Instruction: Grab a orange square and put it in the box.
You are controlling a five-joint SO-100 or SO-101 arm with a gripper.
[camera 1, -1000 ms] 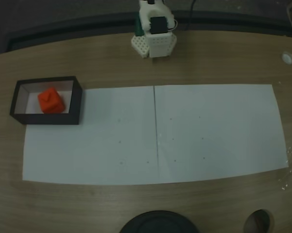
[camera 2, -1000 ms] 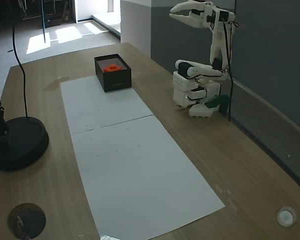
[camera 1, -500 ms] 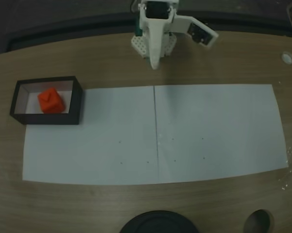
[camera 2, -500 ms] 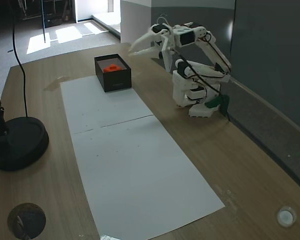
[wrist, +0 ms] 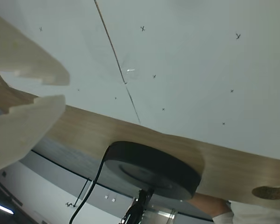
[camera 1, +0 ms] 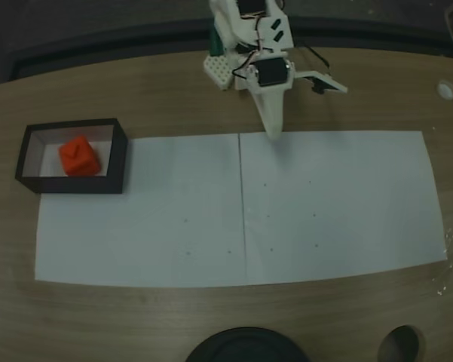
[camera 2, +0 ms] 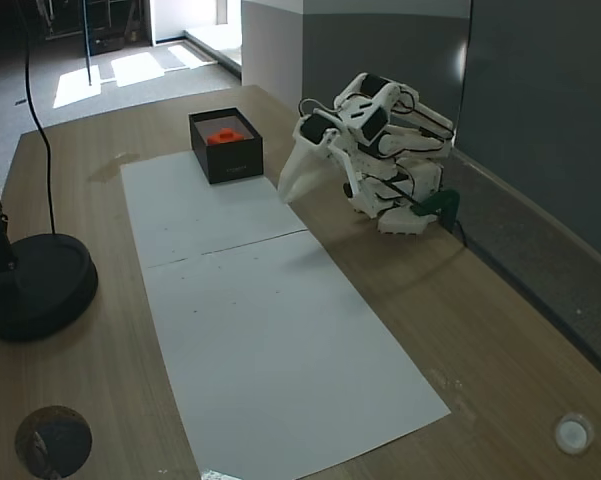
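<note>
The orange square (camera 1: 79,156) lies inside the box (camera 1: 121,154), a black-walled tray at the left end of the paper; in another fixed view the orange square (camera 2: 224,134) and box (camera 2: 230,160) sit at the far end. My gripper (camera 1: 273,133) hangs far to the right of the box, its tip over the paper's back edge near the middle seam. In the side-on fixed view the gripper (camera 2: 286,194) points down as one white wedge. The wrist view shows the gripper (wrist: 65,89) with its jaws nearly together and nothing between them.
White paper sheets (camera 1: 324,204) cover the middle of the wooden table. A black round lamp base (camera 1: 245,348) stands at the front edge, with a dark round hole (camera 1: 398,345) beside it. A small white disc (camera 1: 445,89) lies at the back right. The arm's base (camera 1: 224,69) stands behind the paper.
The arm has folded down from its raised pose and brought the gripper low over the paper's back edge. The jaws have stayed shut. Box and orange square have not moved.
</note>
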